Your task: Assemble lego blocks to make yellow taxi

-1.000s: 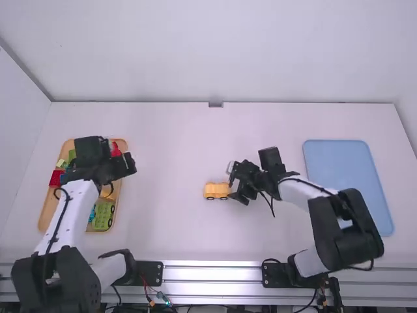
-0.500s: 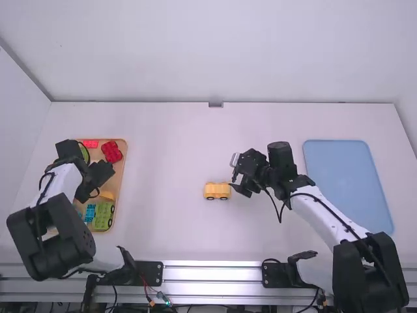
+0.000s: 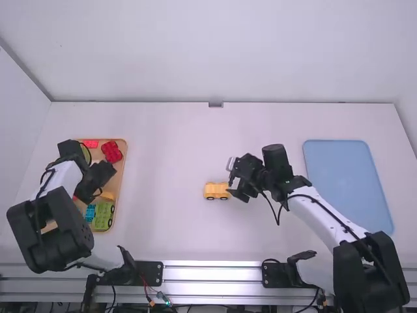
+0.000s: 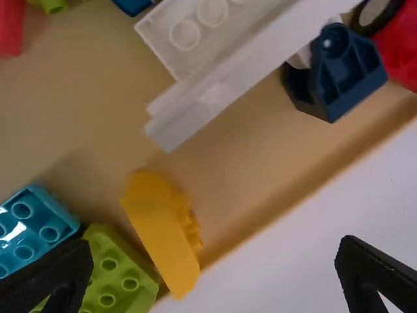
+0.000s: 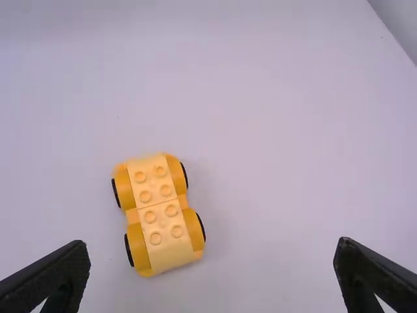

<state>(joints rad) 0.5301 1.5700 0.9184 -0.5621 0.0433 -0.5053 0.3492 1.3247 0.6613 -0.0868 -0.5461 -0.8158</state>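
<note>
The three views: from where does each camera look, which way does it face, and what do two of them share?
High view: above and behind the arms, looking forward and down onto the table; both arms show.
Left wrist view: on that wrist, looking into the block tray; its own open jaws show.
Right wrist view: on that wrist, looking onto the table; its own open jaws show.
Shared: the yellow wheeled base, in high and right wrist views.

High overview, two downward wrist close-ups
</note>
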